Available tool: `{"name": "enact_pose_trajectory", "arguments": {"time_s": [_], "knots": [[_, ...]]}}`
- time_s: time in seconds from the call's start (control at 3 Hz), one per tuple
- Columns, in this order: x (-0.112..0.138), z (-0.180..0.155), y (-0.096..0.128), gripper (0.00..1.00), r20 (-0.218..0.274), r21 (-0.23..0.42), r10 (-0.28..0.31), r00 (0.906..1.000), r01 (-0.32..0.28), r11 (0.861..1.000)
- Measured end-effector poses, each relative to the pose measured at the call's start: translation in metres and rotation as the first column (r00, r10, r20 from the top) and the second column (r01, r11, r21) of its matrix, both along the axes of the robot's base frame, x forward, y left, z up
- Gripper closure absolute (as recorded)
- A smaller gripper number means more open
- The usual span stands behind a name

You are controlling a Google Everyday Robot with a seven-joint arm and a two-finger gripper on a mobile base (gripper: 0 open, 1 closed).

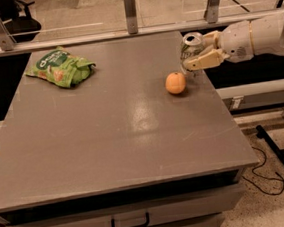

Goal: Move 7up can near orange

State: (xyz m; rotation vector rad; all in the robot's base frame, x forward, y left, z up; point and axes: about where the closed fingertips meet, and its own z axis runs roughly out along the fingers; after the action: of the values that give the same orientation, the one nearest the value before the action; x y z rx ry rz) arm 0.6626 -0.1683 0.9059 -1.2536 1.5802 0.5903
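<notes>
Overhead light puts glare on the table (pixel 85 151) and brightens the pincer (pixel 192 56) letting go of the 7up can (pixel 193 41) at its right edge.

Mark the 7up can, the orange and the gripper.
7up can (pixel 191 40): camera view, on its silver lid.
orange (pixel 176 83): camera view, middle of the fruit.
gripper (pixel 197 56): camera view, between its fingers (pixel 205 60) letting go of the can, behind-right of the orange.

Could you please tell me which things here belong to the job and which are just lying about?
Part of the job: 7up can, being let go by the tool at the right edge of the table; orange, just beside it.
Lying about: green snack bag, at the table's far left.
</notes>
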Motion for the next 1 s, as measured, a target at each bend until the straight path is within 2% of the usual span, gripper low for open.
{"name": "enact_pose_trajectory", "arguments": {"time_s": [0.33, 0.67, 1.0], "knots": [[-0.0032, -0.0068, 0.001, 0.15, -0.017, 0.007, 0.017, 0.9997, -0.017, 1.0], [-0.005, -0.0069, -0.0018, 0.0, -0.019, 0.005, 0.02, 0.9996, -0.02, 1.0], [-0.0054, -0.0071, -0.0021, 0.0, -0.019, 0.005, 0.02, 0.9996, -0.02, 1.0]]}}
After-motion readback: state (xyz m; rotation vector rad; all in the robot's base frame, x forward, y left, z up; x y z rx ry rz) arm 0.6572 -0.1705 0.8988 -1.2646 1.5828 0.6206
